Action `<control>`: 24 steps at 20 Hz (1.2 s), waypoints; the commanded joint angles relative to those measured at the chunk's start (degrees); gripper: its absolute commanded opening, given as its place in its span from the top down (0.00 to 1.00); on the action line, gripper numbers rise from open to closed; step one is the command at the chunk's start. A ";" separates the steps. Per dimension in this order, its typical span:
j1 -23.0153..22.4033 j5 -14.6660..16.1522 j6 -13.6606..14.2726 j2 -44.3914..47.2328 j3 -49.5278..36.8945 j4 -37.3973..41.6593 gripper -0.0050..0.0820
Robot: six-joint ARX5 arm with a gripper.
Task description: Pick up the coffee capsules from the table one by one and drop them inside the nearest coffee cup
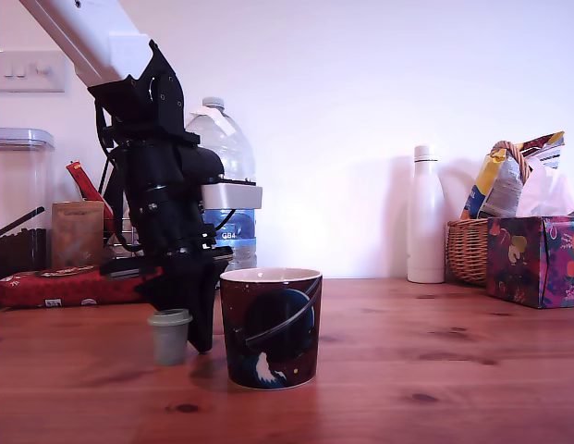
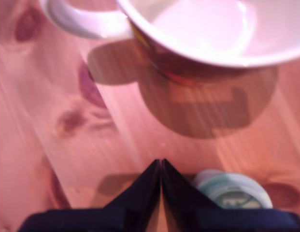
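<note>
A pale sage-green coffee capsule (image 1: 169,336) stands on the wooden table (image 1: 434,370) with its wide rim up, just to the exterior view's left of the coffee cup (image 1: 271,326). The cup is dark with a ringed-planet picture and a cream inside (image 2: 203,29). In the wrist view a white handle-like loop (image 2: 77,24) shows at its side. My black gripper (image 1: 200,340) reaches down to the table between capsule and cup. Its fingertips meet with nothing between them, so the gripper (image 2: 161,163) is shut. The capsule (image 2: 232,194) sits beside one finger, outside the grip.
Along the back wall stand a large water bottle (image 1: 226,139), a white slim bottle (image 1: 425,217), a wicker basket (image 1: 470,250) with bags and a patterned tissue box (image 1: 536,259). At the exterior view's left are a red packet (image 1: 74,285) and a clear container (image 1: 18,185).
</note>
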 commanded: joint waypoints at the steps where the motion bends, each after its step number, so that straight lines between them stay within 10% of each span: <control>1: -0.02 0.00 -0.98 -1.68 -0.70 -1.36 0.97; 9: 0.24 0.44 -3.61 -3.67 -0.70 -4.92 0.97; 18: 0.26 0.37 -4.28 -3.67 -0.68 10.91 0.97; 20: 0.26 0.39 -7.98 -3.69 -0.63 14.75 0.97; 24: 0.26 -1.38 -27.61 -4.15 0.33 18.56 0.97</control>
